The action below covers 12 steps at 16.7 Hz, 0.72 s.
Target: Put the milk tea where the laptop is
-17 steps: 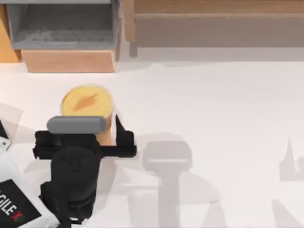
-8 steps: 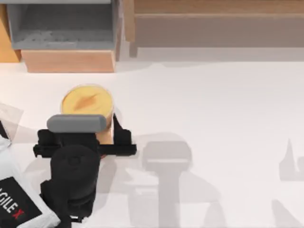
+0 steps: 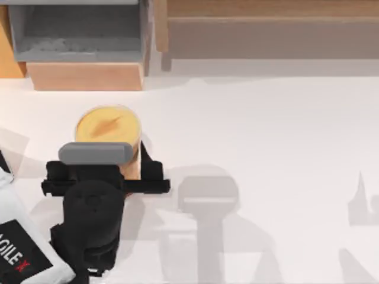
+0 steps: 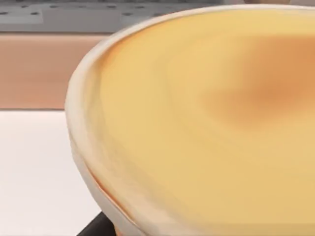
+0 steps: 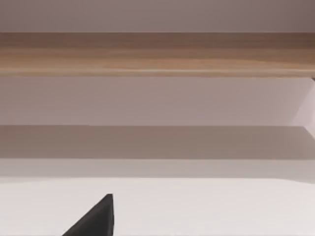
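Note:
The milk tea [image 3: 108,126] stands upright on the white table at the left; it is an orange-tan cup with a round yellow sealed top and a darker orange smear. My left gripper [image 3: 121,168] sits around the cup's body just below the rim. Its right finger [image 3: 151,168] presses the cup's side, and the other finger is hidden under the wrist. The left wrist view looks closely across the yellow top [image 4: 206,123], with a dark finger [image 4: 96,227] at the cup's edge. A dark part of my right gripper [image 5: 96,219] hangs over bare table. The laptop is out of view.
A grey open box on a wooden base [image 3: 77,41] stands at the back left, close behind the cup. A long wooden shelf [image 3: 266,26] runs along the back right. A white arm base with lettering [image 3: 18,254] occupies the front left corner.
The left gripper's visible finger has moved in a little against the cup's side. The cup and the rest have not moved.

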{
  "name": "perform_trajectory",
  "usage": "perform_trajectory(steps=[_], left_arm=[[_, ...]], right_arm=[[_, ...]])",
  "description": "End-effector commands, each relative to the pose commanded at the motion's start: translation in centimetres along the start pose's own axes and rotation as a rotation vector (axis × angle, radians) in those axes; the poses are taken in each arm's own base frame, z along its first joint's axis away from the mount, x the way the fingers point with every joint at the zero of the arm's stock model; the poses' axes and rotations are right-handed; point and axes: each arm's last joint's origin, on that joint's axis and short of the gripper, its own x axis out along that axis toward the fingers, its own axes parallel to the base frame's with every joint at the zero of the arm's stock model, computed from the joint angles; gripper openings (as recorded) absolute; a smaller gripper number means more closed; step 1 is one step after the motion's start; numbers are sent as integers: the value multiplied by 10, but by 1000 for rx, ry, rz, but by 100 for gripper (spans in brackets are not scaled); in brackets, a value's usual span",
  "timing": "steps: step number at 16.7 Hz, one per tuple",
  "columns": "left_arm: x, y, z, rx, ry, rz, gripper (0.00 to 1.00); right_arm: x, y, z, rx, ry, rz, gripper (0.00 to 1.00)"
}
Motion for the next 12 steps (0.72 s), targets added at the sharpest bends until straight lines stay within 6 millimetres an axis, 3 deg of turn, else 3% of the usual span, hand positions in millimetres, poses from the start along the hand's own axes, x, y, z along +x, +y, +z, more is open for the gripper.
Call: perform_trajectory(steps=[12], left_arm=[[-1,0,4,3,1,0,0]], right_arm=[[0,0,0,0,0,0,100]])
